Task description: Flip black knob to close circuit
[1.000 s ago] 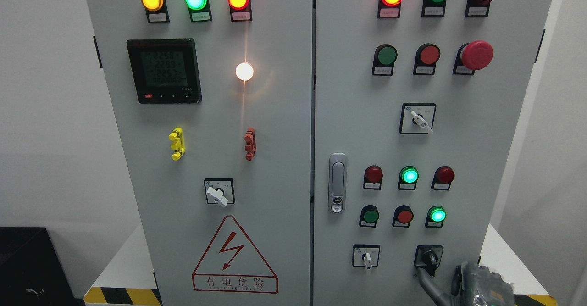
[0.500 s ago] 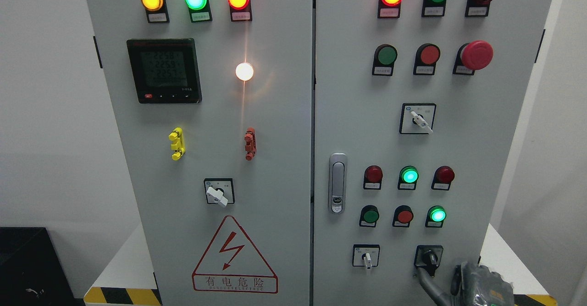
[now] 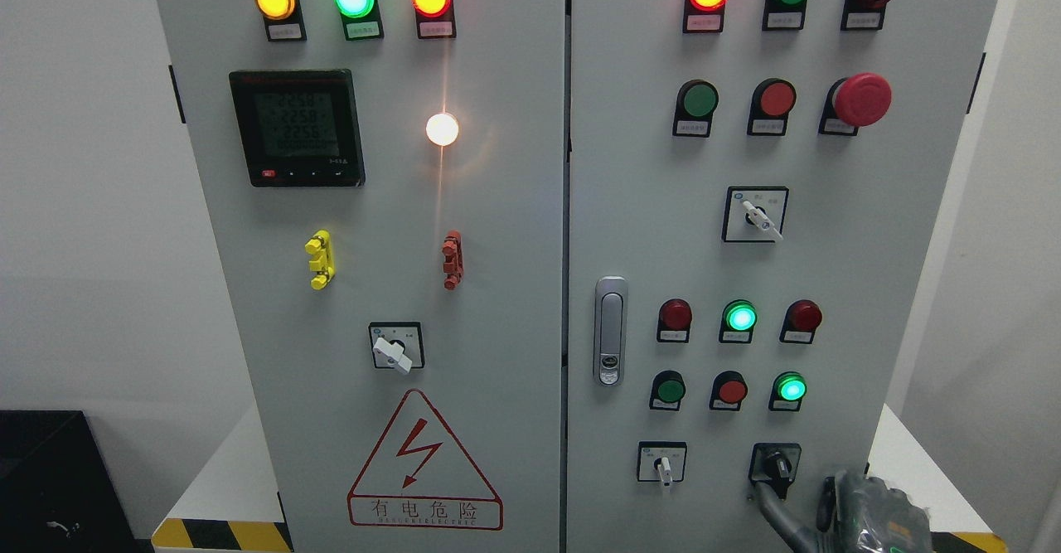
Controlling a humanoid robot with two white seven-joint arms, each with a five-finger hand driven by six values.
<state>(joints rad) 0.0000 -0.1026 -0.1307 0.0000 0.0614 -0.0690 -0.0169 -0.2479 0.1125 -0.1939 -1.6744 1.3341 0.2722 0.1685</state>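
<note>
Fingers (image 3: 775,513) of the right hand (image 3: 862,516) reach up from the bottom right corner of the frame; one long grey finger stretches toward the black knob (image 3: 776,463) and its tip sits just below and left of it, close to touching, though contact cannot be confirmed. Nothing is clamped in the hand; the rest of it is cut off by the frame edge, so how far the other fingers curl cannot be told.

The black knob sits on a black square plate at the lower right of the grey cabinet (image 3: 514,304), on its right door, with its pointer angled down to the right. Just left of it is a white-handled switch (image 3: 662,466) pointing downward. Above these are two rows of round buttons, with lit green lamps (image 3: 739,317) in the upper row's middle and at the lower row's right end. A metal door latch (image 3: 610,331) stands near the seam between the doors. Higher on the right door are another white switch (image 3: 756,214) and a red mushroom button (image 3: 861,99).

On the left door, a red-edged warning triangle (image 3: 423,462) lies at the bottom, a digital meter (image 3: 297,128) at upper left, and a bright white lamp (image 3: 442,128) near the middle.
</note>
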